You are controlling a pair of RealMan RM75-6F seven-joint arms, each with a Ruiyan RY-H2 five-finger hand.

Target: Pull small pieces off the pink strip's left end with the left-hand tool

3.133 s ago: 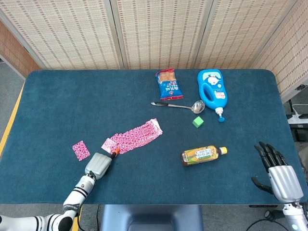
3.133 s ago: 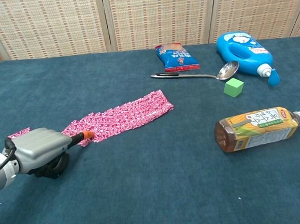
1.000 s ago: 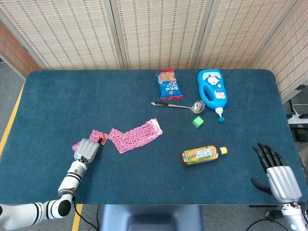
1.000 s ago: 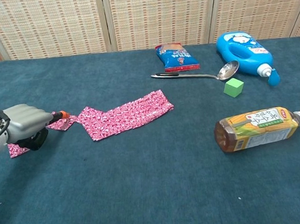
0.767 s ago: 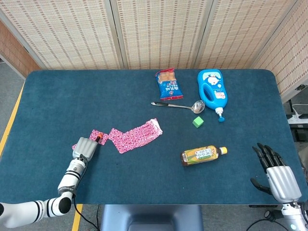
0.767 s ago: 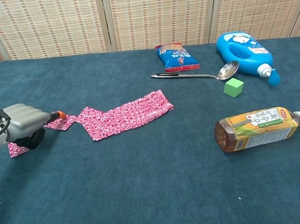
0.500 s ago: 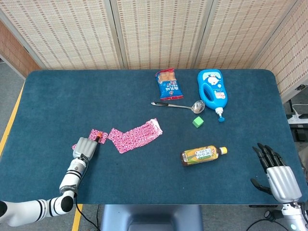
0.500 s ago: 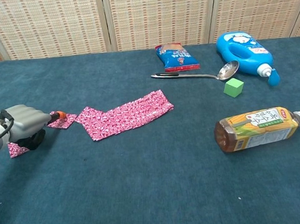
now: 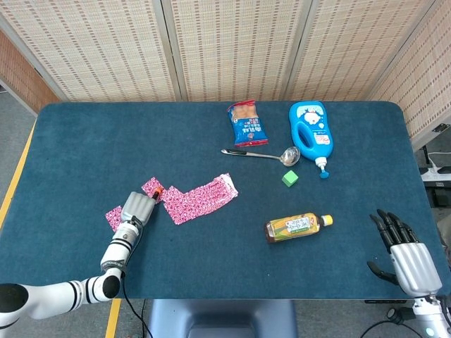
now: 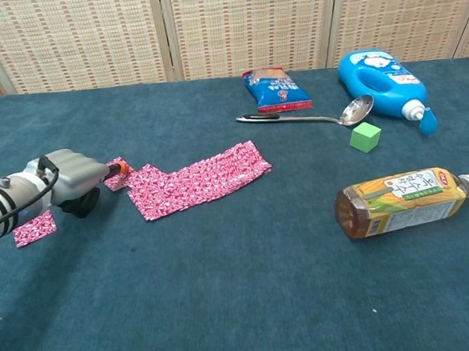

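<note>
Working at the pink strip (image 9: 199, 198) left of centre: left hand (image 9: 138, 208) clamped on orange-tipped tool (image 10: 119, 170) touching torn piece (image 9: 152, 187). Next: drag aside. Right hand (image 9: 410, 262) spread, idle.

Left of the pink strip (image 9: 199, 199), the left robot hand (image 9: 138, 208) grips an orange-tipped tool (image 9: 156, 192) touching a small pink piece (image 9: 151, 186); another piece (image 9: 113, 217) lies farther left.

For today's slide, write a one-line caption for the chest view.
Left hand holds an orange-tipped tool at the pink strip's left end.
</note>
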